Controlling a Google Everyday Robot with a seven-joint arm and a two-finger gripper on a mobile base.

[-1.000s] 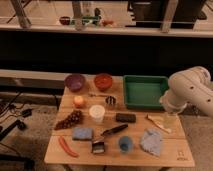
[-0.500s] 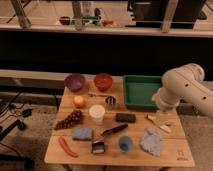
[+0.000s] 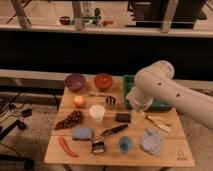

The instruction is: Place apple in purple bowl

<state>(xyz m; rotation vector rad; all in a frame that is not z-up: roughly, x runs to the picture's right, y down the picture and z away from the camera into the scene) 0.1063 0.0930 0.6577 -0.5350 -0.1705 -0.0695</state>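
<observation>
Apple (image 3: 79, 101) seen on table (image 3: 167, 150), left side, just in front of purple bowl (image 3: 74, 81), not inside. Cup (image 3: 97, 113) and grapes (image 3: 69, 120) located near apple. Gripper (image 3: 137, 112) hung by tray (image 3: 128, 83) left edge, well right of apple, fingers spread, nothing grasped.

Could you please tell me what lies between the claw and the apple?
In the camera view, the claw hovers by the green tray; between it and the apple sit a small metal container and the white cup.
</observation>
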